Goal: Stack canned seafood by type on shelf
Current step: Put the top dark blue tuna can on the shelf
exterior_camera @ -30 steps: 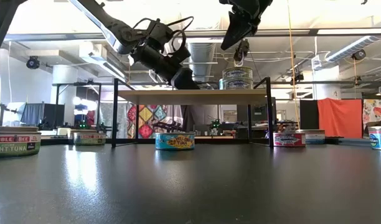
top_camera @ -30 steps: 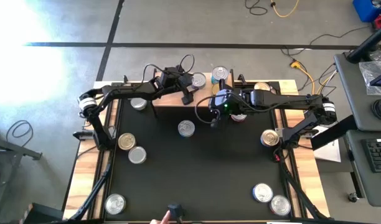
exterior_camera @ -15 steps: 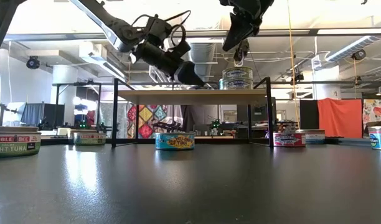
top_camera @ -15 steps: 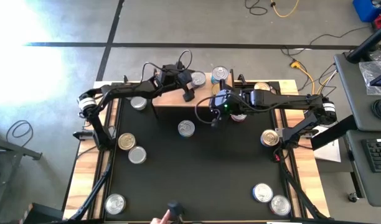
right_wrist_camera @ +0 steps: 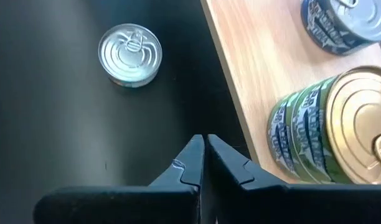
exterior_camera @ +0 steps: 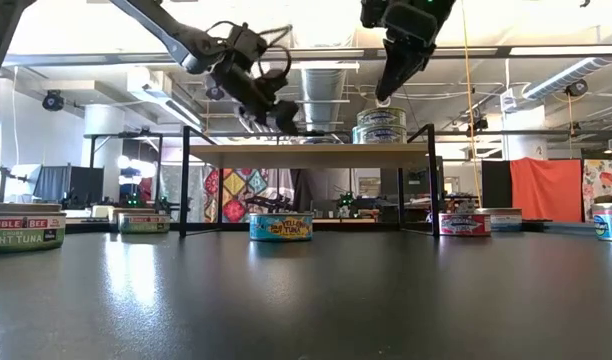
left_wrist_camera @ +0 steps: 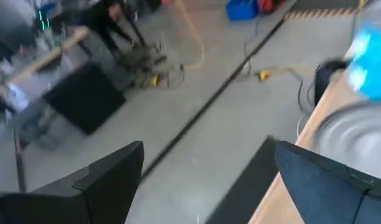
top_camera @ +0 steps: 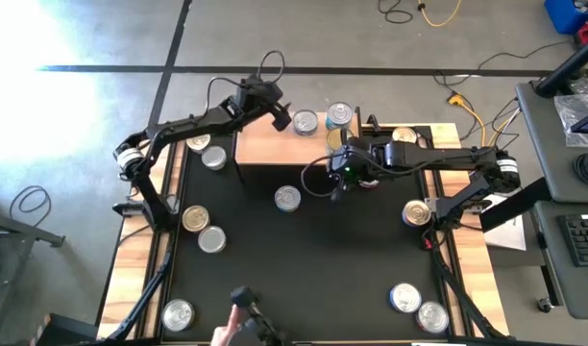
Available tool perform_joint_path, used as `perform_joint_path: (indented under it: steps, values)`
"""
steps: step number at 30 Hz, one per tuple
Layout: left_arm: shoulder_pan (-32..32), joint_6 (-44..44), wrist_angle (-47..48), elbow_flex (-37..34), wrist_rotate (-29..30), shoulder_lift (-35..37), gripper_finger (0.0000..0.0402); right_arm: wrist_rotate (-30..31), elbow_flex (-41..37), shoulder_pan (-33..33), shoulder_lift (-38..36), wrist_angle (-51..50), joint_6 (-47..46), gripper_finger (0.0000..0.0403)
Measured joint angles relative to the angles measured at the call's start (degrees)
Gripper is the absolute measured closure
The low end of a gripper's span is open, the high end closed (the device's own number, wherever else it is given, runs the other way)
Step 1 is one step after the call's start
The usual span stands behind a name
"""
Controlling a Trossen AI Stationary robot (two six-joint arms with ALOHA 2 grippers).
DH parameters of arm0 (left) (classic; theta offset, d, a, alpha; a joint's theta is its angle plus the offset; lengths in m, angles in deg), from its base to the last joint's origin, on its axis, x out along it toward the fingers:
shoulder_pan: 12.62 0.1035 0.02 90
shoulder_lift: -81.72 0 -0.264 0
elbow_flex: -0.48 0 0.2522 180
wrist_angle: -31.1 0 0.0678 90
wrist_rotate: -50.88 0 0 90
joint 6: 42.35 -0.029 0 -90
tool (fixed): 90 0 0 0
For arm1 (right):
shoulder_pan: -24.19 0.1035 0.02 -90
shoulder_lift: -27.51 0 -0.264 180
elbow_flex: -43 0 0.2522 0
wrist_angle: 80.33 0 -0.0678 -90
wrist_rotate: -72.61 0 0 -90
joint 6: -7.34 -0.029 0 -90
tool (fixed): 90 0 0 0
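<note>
Since the earlier pictures the left arm has been raised and swung toward the far left corner of the shelf, and the right arm has been shifted slightly toward the near edge of the shelf.

The black worktop (top_camera: pixel 304 250) is framed by wooden planks. On it, against the far side, the shelf (top_camera: pixel 318 146) is seen, a light-wood board on black legs.

On the shelf, two stacks of cans are counted: a green-labelled stack with a gold lid (right_wrist_camera: pixel 340 134), two cans high in the right wrist view, and beside it a blue-labelled can (right_wrist_camera: pixel 340 22). In the high view two silver lids (top_camera: pixel 305 122) are seen on the board near the left gripper; whether they cap stacks cannot be told there.

Off the shelf, on the worktop and planks, eleven cans are counted in the high view: one silver-lidded can (top_camera: pixel 287 198) just in front of the shelf, two (top_camera: pixel 206 150) at the far left, two (top_camera: pixel 203 229) at mid left of which one is gold-lidded, one (top_camera: pixel 178 313) at the near left corner, two (top_camera: pixel 417 306) at the near right, one gold-lidded (top_camera: pixel 416 212) at mid right, one (top_camera: pixel 404 135) at the far right and one partly hidden under the right arm by the shelf's near right corner.

The left gripper (top_camera: pixel 278 114) is held above the shelf's far left corner, its fingers (left_wrist_camera: pixel 109 174) spread wide and nothing held. The right gripper (right_wrist_camera: pixel 203 152) is held above the shelf's near edge, its fingers clenched together on nothing.

A person's hand (top_camera: pixel 227 333) shows at the near edge.
</note>
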Motion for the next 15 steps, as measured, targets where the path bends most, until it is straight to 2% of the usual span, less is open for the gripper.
perform_joint_path:
  steps: [4,15]
  values:
    - [1.3,1.8,3.8,-0.2,-3.5,-0.4,0.0056,0.0,-0.8,0.0,-0.5,0.1,0.1,0.0390]
    - [0.7,5.0,3.6,-0.3,-5.6,-3.0,0.0056,0.0,-0.8,0.0,-0.7,0.3,0.1,0.0390]
